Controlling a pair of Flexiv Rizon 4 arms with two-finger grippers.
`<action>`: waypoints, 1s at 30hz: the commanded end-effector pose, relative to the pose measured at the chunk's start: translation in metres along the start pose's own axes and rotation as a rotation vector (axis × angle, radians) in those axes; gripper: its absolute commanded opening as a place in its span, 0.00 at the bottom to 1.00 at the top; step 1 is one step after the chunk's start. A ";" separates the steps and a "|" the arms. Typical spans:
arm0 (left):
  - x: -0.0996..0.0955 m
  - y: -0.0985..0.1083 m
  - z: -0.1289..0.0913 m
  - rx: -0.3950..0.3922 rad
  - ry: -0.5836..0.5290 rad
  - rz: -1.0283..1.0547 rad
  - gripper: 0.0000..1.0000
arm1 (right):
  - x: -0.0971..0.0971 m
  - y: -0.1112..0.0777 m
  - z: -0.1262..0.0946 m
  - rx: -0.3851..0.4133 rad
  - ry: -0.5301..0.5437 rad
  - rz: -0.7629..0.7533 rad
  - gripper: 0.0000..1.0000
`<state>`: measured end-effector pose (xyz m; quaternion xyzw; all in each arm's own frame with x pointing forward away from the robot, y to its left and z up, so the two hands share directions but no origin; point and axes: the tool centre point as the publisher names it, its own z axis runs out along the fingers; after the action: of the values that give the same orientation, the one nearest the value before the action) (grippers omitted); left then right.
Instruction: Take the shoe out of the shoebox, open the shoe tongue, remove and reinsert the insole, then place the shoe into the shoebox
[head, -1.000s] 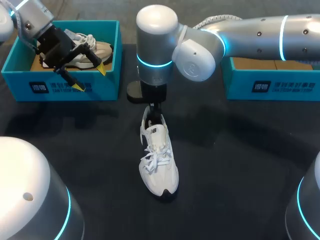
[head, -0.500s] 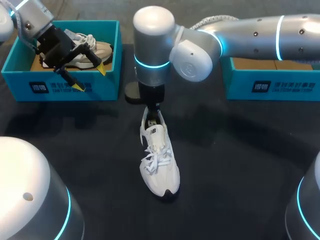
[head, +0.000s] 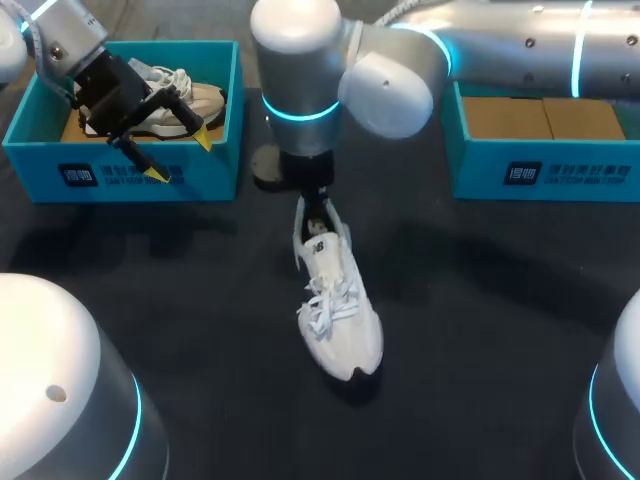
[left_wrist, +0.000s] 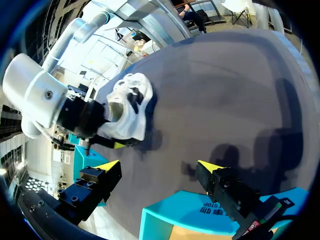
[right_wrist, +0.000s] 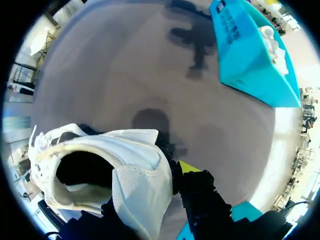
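Centre frame, the right claw (head: 317, 206) gripped the white shoe (head: 338, 300) by its heel, probably to lift it. Upper left, the left claw (head: 180, 156) hung open, clear of the work.

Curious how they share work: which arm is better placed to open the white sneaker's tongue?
Probably left: the left pincer hangs open above the teal cardboard shoebox; the right pincer grips the white lace-up sneaker by its heel.

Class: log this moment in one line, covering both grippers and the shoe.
left gripper: open, above left shoebox | right gripper: shut on white shoe, at heel | white shoe: mid-table
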<state>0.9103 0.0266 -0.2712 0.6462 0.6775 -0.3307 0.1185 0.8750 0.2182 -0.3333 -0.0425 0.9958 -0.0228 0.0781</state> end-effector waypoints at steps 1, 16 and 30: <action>0.000 -0.001 0.000 -0.002 0.003 0.000 1.00 | 0.000 -0.028 -0.055 0.004 -0.030 0.006 0.00; 0.000 -0.001 0.000 -0.002 0.003 0.000 1.00 | -0.045 -0.132 -0.128 0.049 -0.050 -0.080 0.00; 0.000 -0.001 0.000 -0.002 0.003 0.000 1.00 | -0.074 -0.183 -0.144 0.034 -0.054 -0.096 0.00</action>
<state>0.9103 0.0267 -0.2712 0.6461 0.6776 -0.3307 0.1186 0.9421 0.0554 -0.1713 -0.0876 0.9896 -0.0494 0.1025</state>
